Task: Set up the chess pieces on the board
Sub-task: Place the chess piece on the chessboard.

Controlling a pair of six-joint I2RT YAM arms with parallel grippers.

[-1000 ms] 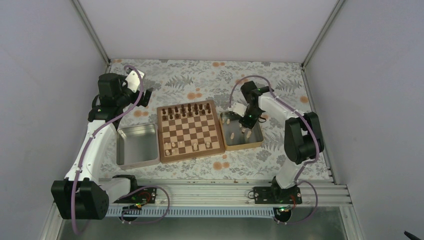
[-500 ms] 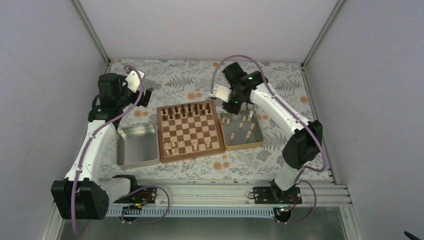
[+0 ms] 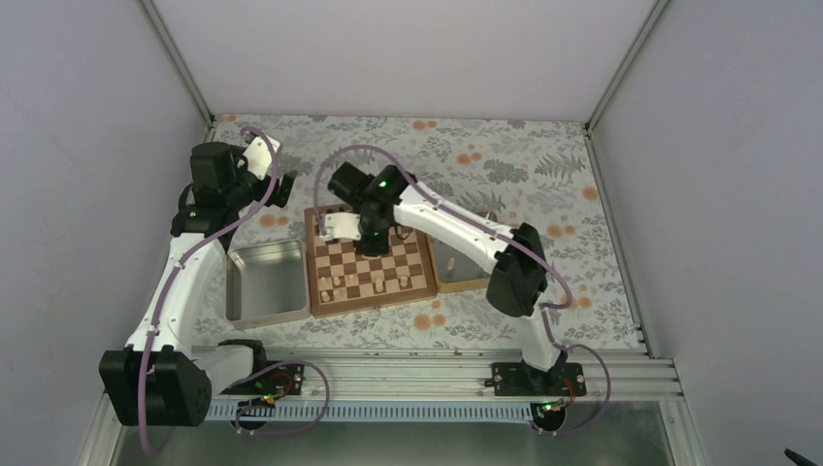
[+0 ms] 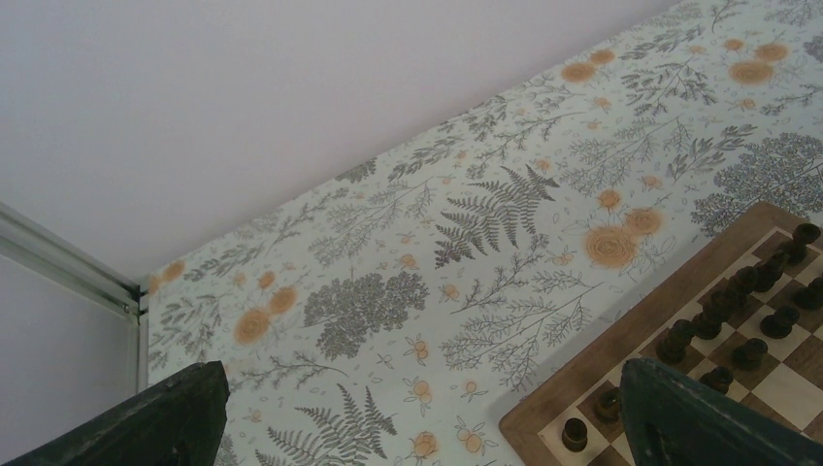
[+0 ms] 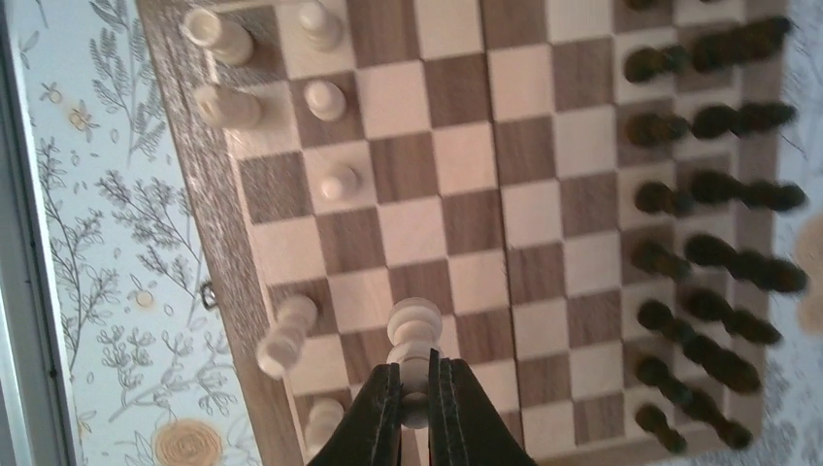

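The board (image 3: 361,264) lies mid-table, with dark pieces along its far rows and a few pale chess pieces (image 3: 351,283) near its front edge. My right gripper (image 3: 373,239) hangs over the board's far half. In the right wrist view this gripper (image 5: 415,377) is shut on a pale chess piece (image 5: 414,328), held above the squares. Other pale pieces (image 5: 325,98) stand on the board (image 5: 466,146) along its left side, and one (image 5: 284,337) looks tilted. My left gripper (image 3: 283,191) is off the board's far left corner. In its wrist view it (image 4: 427,427) is open over the cloth.
A shiny metal tray (image 3: 264,282) sits left of the board. A wooden-rimmed tray (image 3: 464,273) sits to its right, partly under my right arm. Dark pieces (image 5: 713,194) fill two rows, also in the left wrist view (image 4: 738,301). Walls close in on three sides.
My right arm has swung left from the wooden-rimmed tray to above the board, carrying the pale piece. The left arm has not moved.
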